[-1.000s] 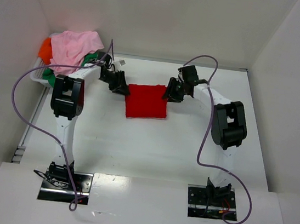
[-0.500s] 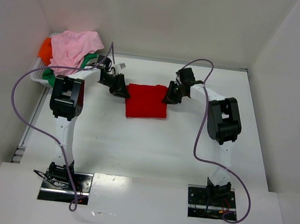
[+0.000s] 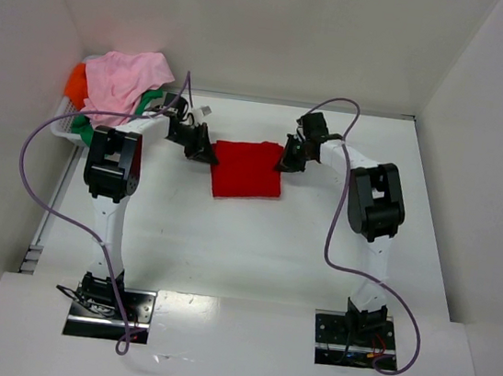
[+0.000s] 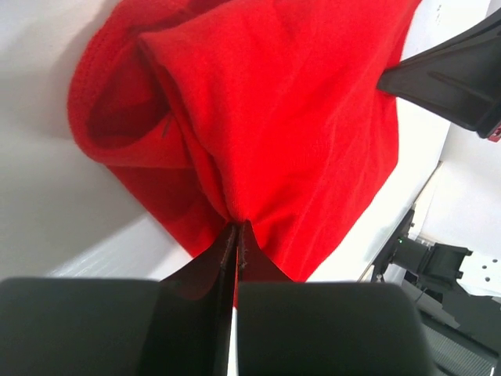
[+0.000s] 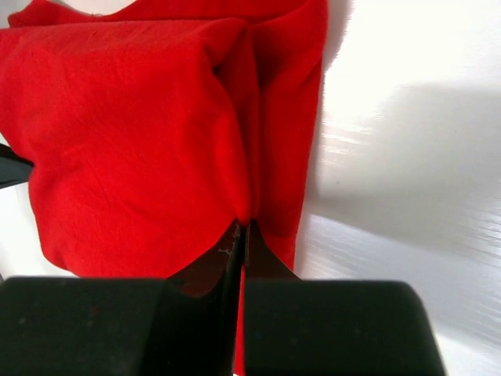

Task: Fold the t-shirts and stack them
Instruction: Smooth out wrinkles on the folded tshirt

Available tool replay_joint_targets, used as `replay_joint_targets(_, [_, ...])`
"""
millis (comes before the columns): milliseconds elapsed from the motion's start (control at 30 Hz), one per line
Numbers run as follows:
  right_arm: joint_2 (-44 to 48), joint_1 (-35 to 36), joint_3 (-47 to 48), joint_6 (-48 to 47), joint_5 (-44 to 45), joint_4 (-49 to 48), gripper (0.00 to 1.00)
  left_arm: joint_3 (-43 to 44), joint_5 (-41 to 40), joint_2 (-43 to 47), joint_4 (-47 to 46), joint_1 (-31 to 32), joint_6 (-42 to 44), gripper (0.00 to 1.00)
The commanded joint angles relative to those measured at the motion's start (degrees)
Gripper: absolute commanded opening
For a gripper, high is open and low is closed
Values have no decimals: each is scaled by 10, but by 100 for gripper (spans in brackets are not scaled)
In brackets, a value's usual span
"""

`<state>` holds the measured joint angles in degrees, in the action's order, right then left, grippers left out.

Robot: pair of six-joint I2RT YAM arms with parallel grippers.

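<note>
A bright red t-shirt (image 3: 246, 170), folded into a rough rectangle, lies on the white table at the middle back. My left gripper (image 3: 203, 148) is shut on its left edge; the left wrist view shows red cloth (image 4: 274, 117) pinched between the closed fingertips (image 4: 238, 229). My right gripper (image 3: 289, 159) is shut on its right edge; the right wrist view shows red cloth (image 5: 133, 133) bunched at the closed fingertips (image 5: 241, 227). A light pink shirt (image 3: 128, 79), an orange shirt (image 3: 77, 83) and a green shirt (image 3: 152, 98) lie heaped at the back left.
The heap of shirts sits in a white basket (image 3: 63, 124) against the left wall. White walls close in the table at the back and both sides. Purple cables (image 3: 31, 173) loop from both arms.
Both grippers have moved slightly closer to the red shirt's far corners and closed on it. The shirt has shifted very little.
</note>
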<state>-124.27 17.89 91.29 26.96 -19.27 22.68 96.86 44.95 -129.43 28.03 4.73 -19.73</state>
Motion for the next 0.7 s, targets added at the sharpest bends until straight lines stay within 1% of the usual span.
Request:
replay_joint_targets(0, [3,-15,14,-1,15,-21,0,-5,-7,37,-14,-3,-1,0])
replay_joint_targets(100, [3,-22,8,-1,20,-21,0,2,-7,37,-14,-9,11,0])
replay_joint_targets(133, [3,-28,8,-1,20,-21,0,7,2,31,2,-9,18,0])
replay_joint_targets(233, [3,-28,8,-6,20,-21,0,21,15,24,11,-9,30,0])
replay_joint_targets(533, [9,-28,3,-6,14,-21,0,27,22,18,22,-14,36,0])
replay_joint_targets(600, [9,-28,3,-12,14,-21,5,27,16,18,22,-19,36,0])
replay_joint_targets(633, [9,-28,3,-12,14,-21,7,27,16,18,22,-19,36,2])
replay_joint_targets(667, [9,-28,3,-12,7,-21,16,27,16,18,29,-19,41,6])
